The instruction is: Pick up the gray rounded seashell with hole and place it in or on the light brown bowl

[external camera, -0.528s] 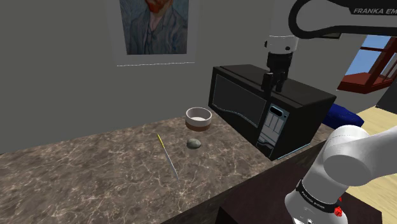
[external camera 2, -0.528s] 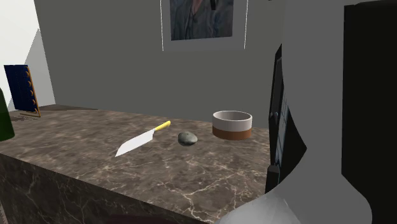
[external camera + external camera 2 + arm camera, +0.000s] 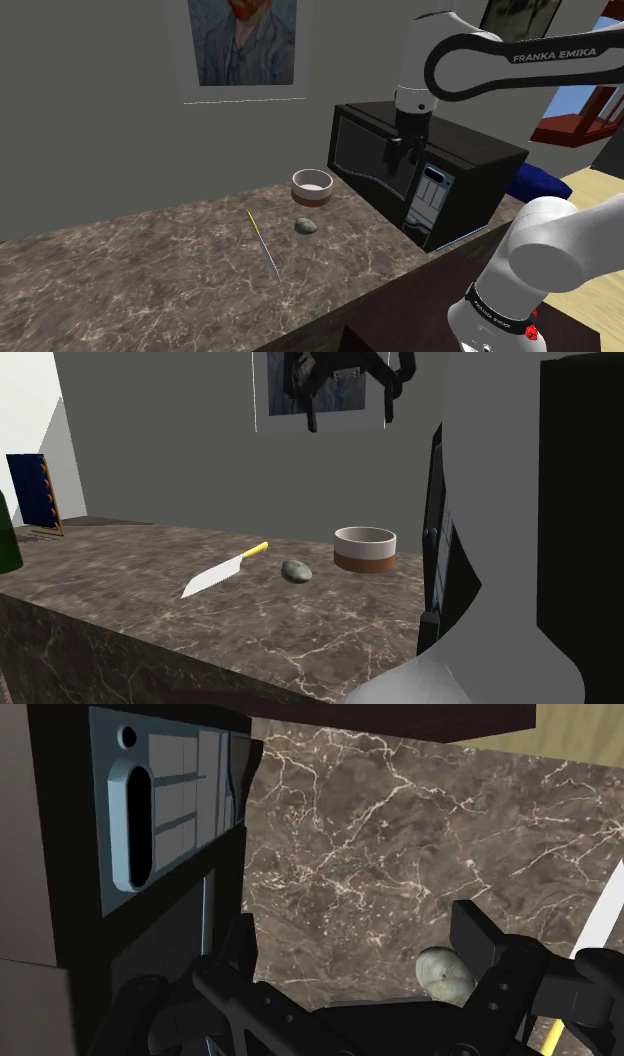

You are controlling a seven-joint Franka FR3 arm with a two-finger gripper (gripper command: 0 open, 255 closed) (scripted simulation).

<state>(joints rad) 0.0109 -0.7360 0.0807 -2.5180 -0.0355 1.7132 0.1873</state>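
I see my claw [image 3: 350, 418] hanging at the top middle of the second exterior view. Its two fingers are spread wide, with nothing between them. The gray shell [image 3: 295, 570] lies on the marble counter [image 3: 140, 612] near the middle, between the knife [image 3: 222, 574] and the brown bowl [image 3: 365, 549], touching neither.

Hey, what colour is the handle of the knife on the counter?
Yellow. The handle shows clearest in the second exterior view.
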